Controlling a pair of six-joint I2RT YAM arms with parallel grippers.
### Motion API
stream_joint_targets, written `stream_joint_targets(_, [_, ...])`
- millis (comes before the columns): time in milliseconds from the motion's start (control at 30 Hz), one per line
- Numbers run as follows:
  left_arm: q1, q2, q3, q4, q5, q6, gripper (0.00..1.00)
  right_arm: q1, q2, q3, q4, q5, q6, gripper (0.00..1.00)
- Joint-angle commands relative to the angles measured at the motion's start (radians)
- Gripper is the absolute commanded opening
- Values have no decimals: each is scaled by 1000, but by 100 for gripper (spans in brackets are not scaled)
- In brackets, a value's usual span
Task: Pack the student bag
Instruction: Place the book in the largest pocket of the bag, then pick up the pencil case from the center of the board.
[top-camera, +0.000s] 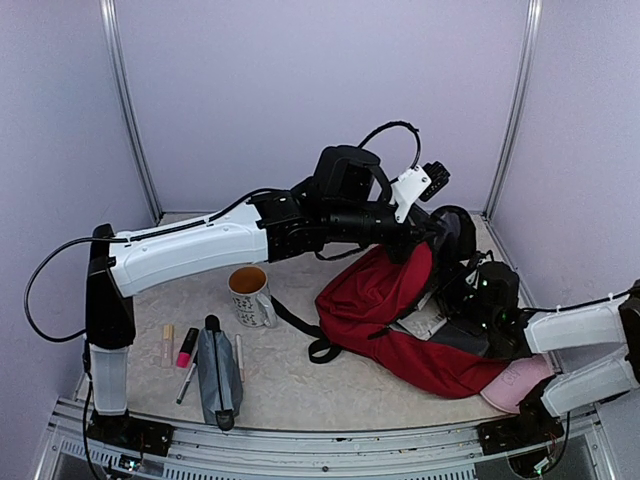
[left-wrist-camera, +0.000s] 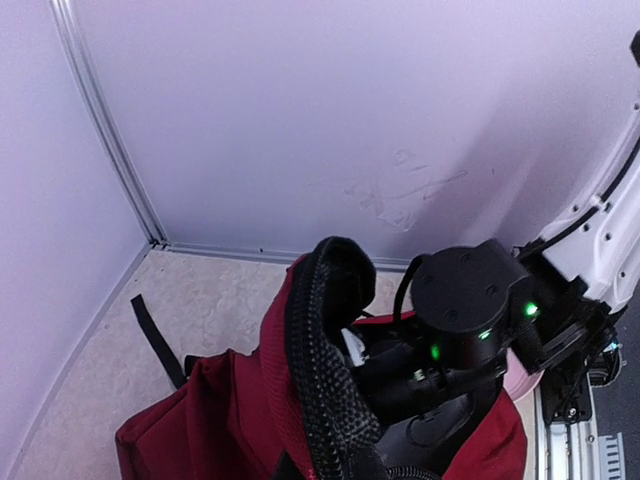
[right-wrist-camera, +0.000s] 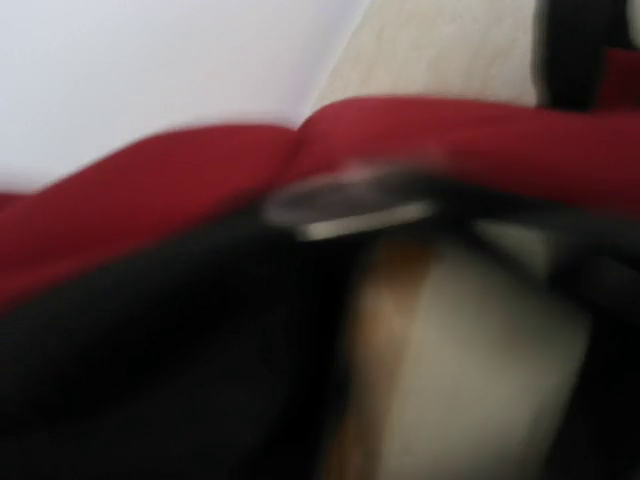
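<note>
Backpack (top-camera: 385, 300) rim pinched by left gripper (top-camera: 420, 245); right gripper (top-camera: 465, 300) (inside it) jaws unclear.

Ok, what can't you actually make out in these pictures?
- Right gripper: top view, sunk inside the student bag; whether it is open or shut can't be told.
- Right wrist view: all motion blur, only red fabric and a pale shape.
- Left gripper: left wrist view, fingertips cut off by the bottom edge.
- Mug print: top view, too small to read.

Badly blurred: the student bag (right-wrist-camera: 150, 190) stretches red across, black fabric (right-wrist-camera: 130, 380) below, a pale object (right-wrist-camera: 490, 380) beside it.
</note>
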Motion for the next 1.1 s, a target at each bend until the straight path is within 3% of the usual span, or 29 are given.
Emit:
stream_joint_targets(0, [69,-74,-55,85,-7,-6,0,55,-209,129,-391,35,-235,99])
stream_joint_targets(33, [84,-78,-68,91,-6,-13,0,57,-260,165,-566,50,-282,100])
stream_joint_targets(233, [144,-85,-107,100,-7,-26,0,56,-547,307,-1068,-32,-474,100])
stream_joint_targets(433, [151,-75,-98,58,13,-23,0,56,-610,550,-1301,-80,-627,100])
stream_joint_targets(567, [142,-88,-124,9,17,-23,0,56,-545,642,-1308,-115,-733,100])
stream_joint_targets(700, [147,-95,-134,-15,0,-29,0,66,-432,630,-1157,-415,-767,88])
stream_joint_targets(767, [157,-92,-128,-16,2,-34,0,137,-386,591,-1048,-485,-745,84])
stream_joint_targets(833, [173,-92,-128,-20,24,-51,0,278,-348,561,-959,-382,-759,83])
stream_joint_targets(967, [197,-105,-150,-28,100,-87,0,583,-221,620,-942,-138,-901,84])
stream_joint_targets(1067, [207,-118,-163,-35,140,-86,0,724,-112,626,-832,-121,-984,87])
